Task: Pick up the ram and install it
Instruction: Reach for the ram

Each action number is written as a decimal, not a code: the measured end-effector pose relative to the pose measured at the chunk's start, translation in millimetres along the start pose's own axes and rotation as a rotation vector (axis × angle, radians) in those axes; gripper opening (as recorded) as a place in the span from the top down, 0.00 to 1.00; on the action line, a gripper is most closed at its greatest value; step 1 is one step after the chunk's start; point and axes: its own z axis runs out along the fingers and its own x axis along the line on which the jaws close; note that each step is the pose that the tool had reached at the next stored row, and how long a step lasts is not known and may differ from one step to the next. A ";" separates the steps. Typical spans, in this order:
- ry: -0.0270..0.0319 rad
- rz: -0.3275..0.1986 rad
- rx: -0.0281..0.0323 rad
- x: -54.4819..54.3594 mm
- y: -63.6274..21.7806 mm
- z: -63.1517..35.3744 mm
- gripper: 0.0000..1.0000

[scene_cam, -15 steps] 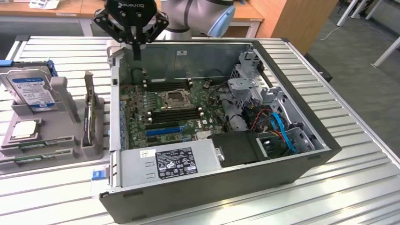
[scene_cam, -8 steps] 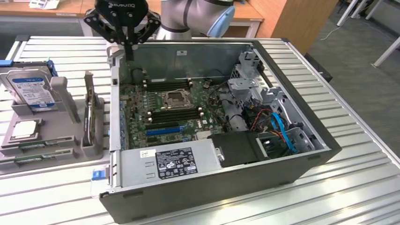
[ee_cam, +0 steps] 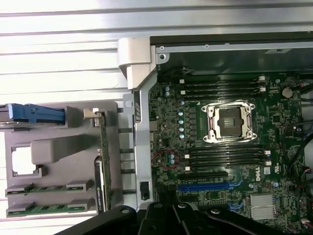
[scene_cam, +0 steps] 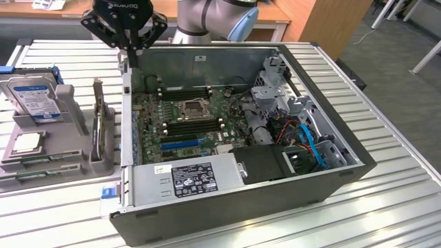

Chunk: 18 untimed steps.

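Observation:
Two green ram sticks (scene_cam: 41, 158) lie side by side in the front slots of a grey holder (scene_cam: 72, 103) at the exterior view's left; the wrist view has them as ram sticks (ee_cam: 49, 189) too. More thin boards (scene_cam: 98, 121) stand on edge along the holder's side nearest the case. My black gripper (scene_cam: 131, 54) hangs shut and empty above the far left corner of the open computer case (scene_cam: 227, 206), well above the holder. On the motherboard, dark memory slots (scene_cam: 193, 126) run on both sides of the processor socket (scene_cam: 193, 108). These slots (ee_cam: 227, 156) look unfilled.
The holder also carries a silver hard drive (scene_cam: 34, 98) with a blue-white label and a square silver processor (scene_cam: 28, 142). A power supply (scene_cam: 186, 181) fills the case's near end, with a drive cage and cables (scene_cam: 303, 139) at the exterior view's right. Everything rests on a slatted metal table (scene_cam: 386, 170).

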 end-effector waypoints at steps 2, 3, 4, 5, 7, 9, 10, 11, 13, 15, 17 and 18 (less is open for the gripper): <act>0.0012 0.000 0.0000 3.8 -0.3 0.3 0.90; 0.0020 0.000 0.0001 5.9 -0.4 0.4 0.90; 0.0027 0.000 0.0002 7.7 -0.6 0.5 0.90; 0.0035 0.000 0.0002 9.5 -0.7 0.6 0.90; 0.0048 0.000 0.0003 13.3 -1.0 0.9 0.90; 0.0063 0.000 0.0004 17.1 -1.2 1.1 0.90; 0.0070 0.000 0.0005 19.0 -1.4 1.2 0.90; 0.0079 0.000 0.0005 21.1 -1.5 1.3 0.90; 0.0097 0.000 0.0007 24.9 -1.8 1.5 0.90; 0.0116 0.000 0.0009 28.7 -2.1 1.7 0.90; 0.0135 0.000 0.0010 32.7 -2.4 2.0 0.90; 0.0146 0.001 0.0011 34.5 -2.5 2.2 0.90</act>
